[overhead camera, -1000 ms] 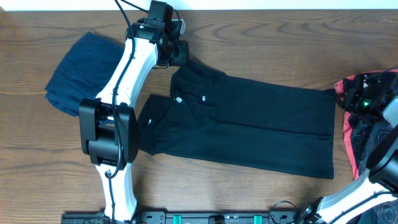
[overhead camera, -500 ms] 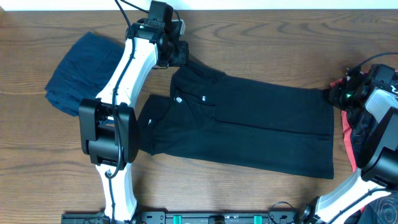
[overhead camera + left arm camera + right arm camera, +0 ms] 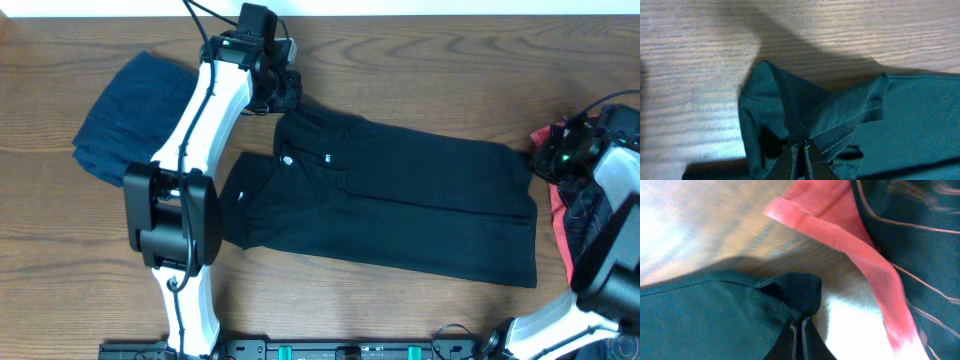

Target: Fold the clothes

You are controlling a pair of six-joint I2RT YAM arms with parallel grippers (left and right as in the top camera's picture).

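The right arm is still at the edge of the black-and-coral patterned garment [image 3: 560,215] heaped at the right end of the bench [image 3: 420,60]. Its right gripper [image 3: 545,160] now sits at the far hem corner of the dark trousers. In that same second its jaws came together. From the wrist view they are pressed tight on a small peak of dark cloth [image 3: 800,292] at that corner, with the coral band of the patterned garment just beside it. The trousers themselves have hardly stirred.

The left gripper [image 3: 285,98] has stayed where it was at the waist end. It is clamped fully shut on a bunched fold of the trousers' fabric [image 3: 805,120], which tents up off the wood.

So both ends of the trousers' far edge now look held. I'd take that to mean the picking-up is finished and the fold itself is about to start, most likely by carrying that far edge over toward the near side. No fold has been made yet.

The trousers lie flat across the middle of the bench. Their waist is to the left, their hems to the right, and their small white logo [image 3: 287,160] faces up. A navy garment [image 3: 125,115] lies bundled at the left end, apart from the trousers.
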